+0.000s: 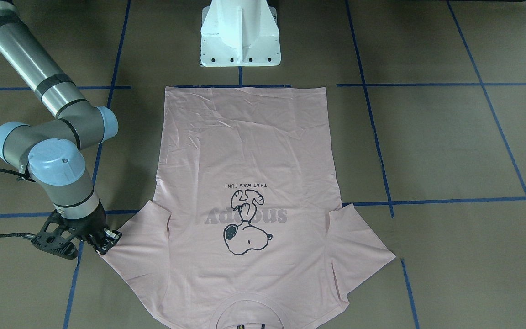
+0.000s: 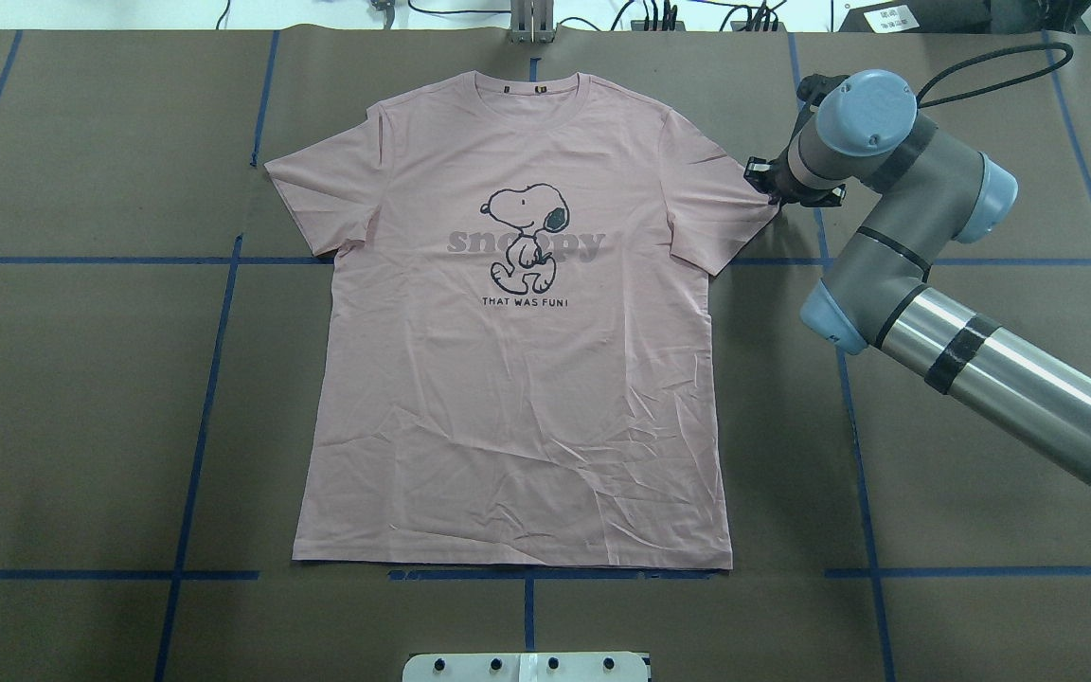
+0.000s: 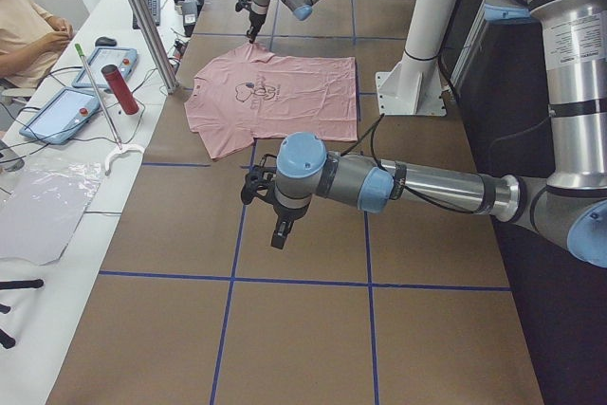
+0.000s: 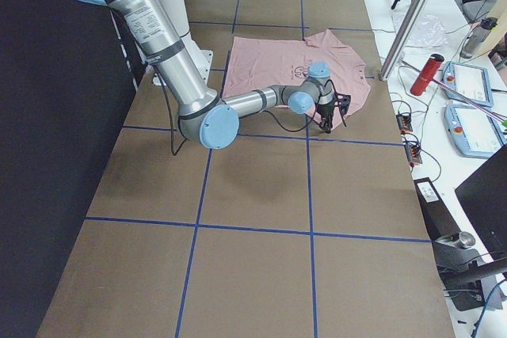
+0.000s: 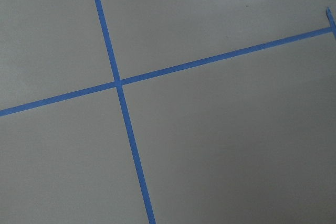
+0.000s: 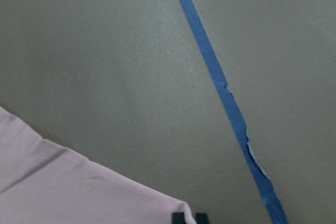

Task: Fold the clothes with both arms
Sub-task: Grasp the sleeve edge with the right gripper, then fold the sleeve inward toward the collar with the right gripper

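The pale pink T-shirt [image 2: 517, 379] lies flat with the cartoon dog side up and its collar away from the robot's base. My right gripper [image 2: 768, 185] is low at the tip of the sleeve on the overhead view's right. In the right wrist view its fingertips [image 6: 179, 217] stand close together at the sleeve corner [image 6: 63, 187], still closing on it. The same gripper [image 1: 107, 240] sits at the sleeve's edge in the front view. My left gripper [image 3: 277, 230] hangs over bare table well short of the shirt [image 3: 275, 101]; it is open.
The white pedestal [image 1: 240, 36] stands just beyond the shirt's hem. Blue tape lines [image 5: 118, 82] cross the brown table. A side desk along the far edge holds tablets and a red bottle [image 3: 119, 87], with a metal post [image 3: 142, 16] and a seated person [image 3: 28, 26].
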Controlling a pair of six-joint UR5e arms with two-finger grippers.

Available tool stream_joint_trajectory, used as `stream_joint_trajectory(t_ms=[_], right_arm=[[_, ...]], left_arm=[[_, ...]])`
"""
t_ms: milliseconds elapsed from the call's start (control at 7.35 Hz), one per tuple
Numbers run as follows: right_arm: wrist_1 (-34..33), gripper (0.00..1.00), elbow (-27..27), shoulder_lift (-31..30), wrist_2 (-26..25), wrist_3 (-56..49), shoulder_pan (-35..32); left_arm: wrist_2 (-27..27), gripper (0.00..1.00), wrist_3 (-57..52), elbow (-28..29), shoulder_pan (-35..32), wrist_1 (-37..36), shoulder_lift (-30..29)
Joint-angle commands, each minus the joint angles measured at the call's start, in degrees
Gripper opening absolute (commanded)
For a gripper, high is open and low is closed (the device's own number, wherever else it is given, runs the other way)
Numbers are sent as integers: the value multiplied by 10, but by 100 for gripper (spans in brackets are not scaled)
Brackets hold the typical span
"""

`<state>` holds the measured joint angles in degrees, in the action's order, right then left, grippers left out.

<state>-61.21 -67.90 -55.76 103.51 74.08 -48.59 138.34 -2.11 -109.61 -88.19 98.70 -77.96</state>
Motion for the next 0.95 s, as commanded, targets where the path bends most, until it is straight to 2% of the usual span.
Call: stream_joint_trajectory(t_ms=[0,408,544,680,817], right_arm=[[-4,0,-3,32,0,4,0],[-8,0,21,91,-1,29,28],[-8,0,67,132,-3,28,35],[-5,13,103,159,-52,27,58],[-4,43,122,176,-66,27,64]], left_arm=[[0,100,0,-1,0,0,0],[0,100,1,-6,0,0,0],[0,100,1,-8,0,0,0],[2,100,2,-9,0,0,-1],[30,100,2,-7,0,0,-1]])
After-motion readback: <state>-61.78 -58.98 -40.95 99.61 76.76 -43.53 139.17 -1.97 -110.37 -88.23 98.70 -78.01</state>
